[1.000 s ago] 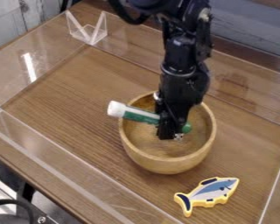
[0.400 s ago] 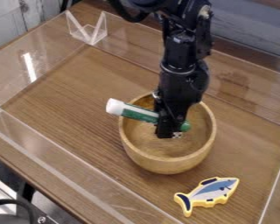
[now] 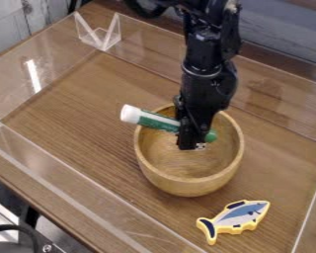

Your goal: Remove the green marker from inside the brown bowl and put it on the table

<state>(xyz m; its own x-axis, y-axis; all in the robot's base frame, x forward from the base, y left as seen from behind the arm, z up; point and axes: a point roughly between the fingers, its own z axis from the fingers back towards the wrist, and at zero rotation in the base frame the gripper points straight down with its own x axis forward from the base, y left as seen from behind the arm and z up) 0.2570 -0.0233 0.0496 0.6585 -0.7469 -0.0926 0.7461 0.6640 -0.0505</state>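
**Green marker gripped above the brown bowl**

The table (image 3: 82, 109), a dark wood-grain top walled with clear acrylic along its edges, fills most of the view. A black robot arm (image 3: 207, 59) is seen descending from the far edge, with its gripper (image 3: 190, 141) pointed straight down over the brown bowl (image 3: 188, 168). The bowl, round and thick-walled with visible grain, is set near the middle of the table, well clear of the acrylic walls.

The jaws are clamped on the green marker (image 3: 158, 122) near its green end. The marker is held roughly level and slightly tilted, its white end (image 3: 127, 113) projecting past the bowl's far-left rim while the gripped end lies over the bowl's hollow. Whether the marker touches the rim cannot be told.

A small blue-and-yellow toy fish (image 3: 233, 219) is laid flat on the table near the front right corner, just beside the bowl but apart from it.
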